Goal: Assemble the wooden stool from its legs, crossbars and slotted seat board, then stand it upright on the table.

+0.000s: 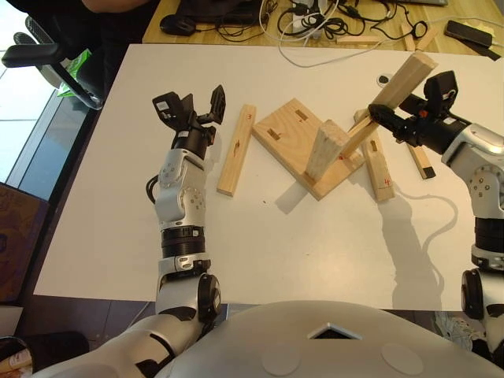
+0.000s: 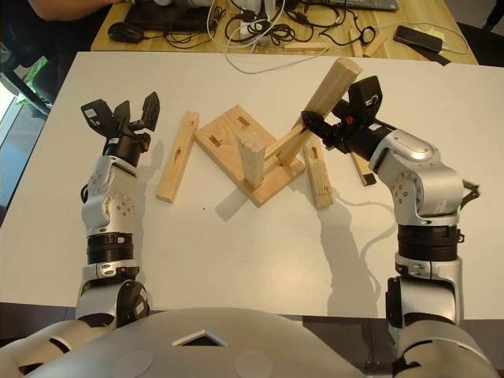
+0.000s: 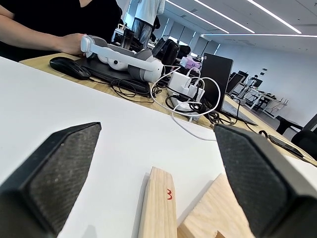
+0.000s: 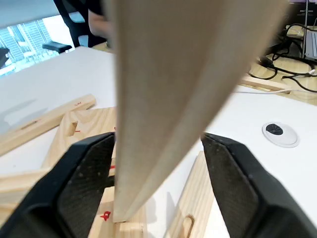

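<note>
One upright leg (image 1: pixel 327 150) on seat board (image 1: pixel 287 147), right fingers (image 4: pixel 81 186) gripping tilted leg (image 1: pixel 405 79)

Slotted seat board (image 1: pixel 285 132) lies flat; upright leg (image 1: pixel 325 150) stands on it, tilted leg (image 1: pixel 396 85) leans over its right corner.

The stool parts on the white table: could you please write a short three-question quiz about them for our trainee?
1. True or false: the left gripper is shut on the loose leg lying beside the seat board.
2. What does the right gripper hold? A) a tilted leg B) a crossbar C) a computer mouse
3. How many legs stand upright on the seat board?
Key: 1. False: it is open and empty. 2. A. 3. One, the upright leg.
</note>
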